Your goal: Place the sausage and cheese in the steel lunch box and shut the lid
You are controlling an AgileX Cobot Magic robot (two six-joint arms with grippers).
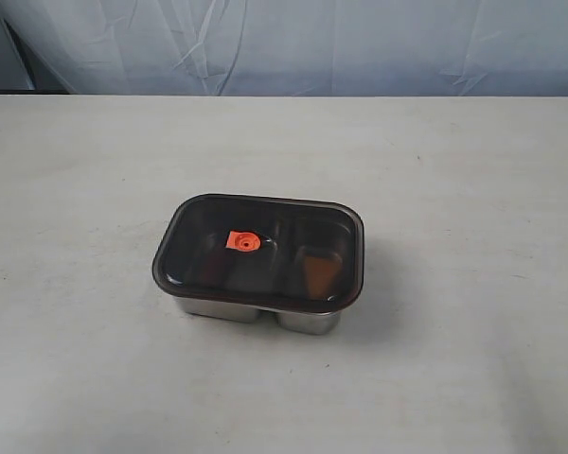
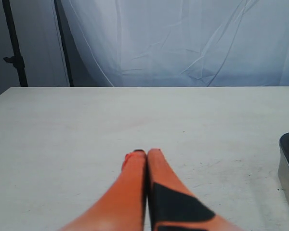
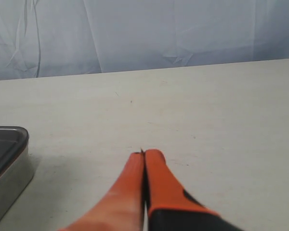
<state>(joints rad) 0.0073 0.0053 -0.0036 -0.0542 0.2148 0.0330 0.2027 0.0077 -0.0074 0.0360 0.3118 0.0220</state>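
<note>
My left claw (image 2: 147, 153) and right claw (image 3: 143, 154) are held well above the table (image 1: 76, 189), each pinched together, with the steel lunch box (image 1: 308, 322) between them mid-table, the lid (image 1: 265, 248) on top.

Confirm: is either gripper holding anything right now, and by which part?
Nothing is held. The left gripper and the right gripper are both shut and empty; the lid sits on the steel lunch box, untouched.
</note>
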